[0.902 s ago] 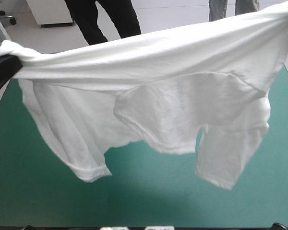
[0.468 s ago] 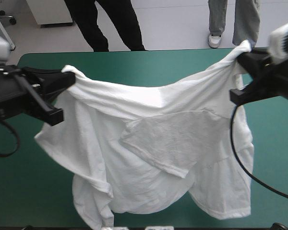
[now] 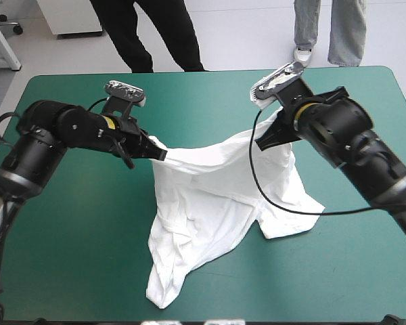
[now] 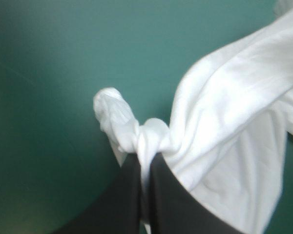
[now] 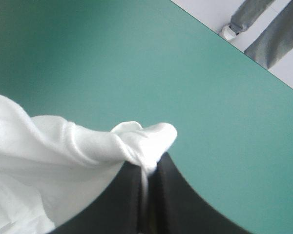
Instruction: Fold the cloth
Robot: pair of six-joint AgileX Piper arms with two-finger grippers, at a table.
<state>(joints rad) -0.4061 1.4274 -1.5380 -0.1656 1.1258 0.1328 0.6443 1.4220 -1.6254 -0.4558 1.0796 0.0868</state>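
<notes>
**STATUS: ONE T-SHIRT HELD AT TWO POINTS ABOVE THE WORKTOP**

**Item count.** One T-shirt [image 3: 210, 203], two grippers, one teal-green worktop [image 3: 68, 257].

**T-shirt.** White, short-sleeved, partly lifted.
- The upper edge is raised over the centre of the worktop and sags in a shallow curve between the two grip points.
- The rest hangs down and lies crumpled on the worktop, from the centre toward the near edge.
- Two portions spread out on the surface. One is a narrow tail left of the worktop's centre that reaches closest to the near edge. The other is a broader flap right of the centre.

**Left gripper** [image 3: 159, 152]. It is positioned above the worktop, left of its centre. Its two black fingers [image 4: 122, 195] are all but closed, with a twisted knot of T-shirt fabric pinched between them. One small tuft of fabric protrudes beyond the fingertips.

**Right gripper** [image 3: 262, 141]. It is positioned above the worktop, right of its centre and toward the far edge. Its two black fingers are likewise all but closed and clamp one bunched fold of the T-shirt. The fold bulges over the fingertips.
</notes>
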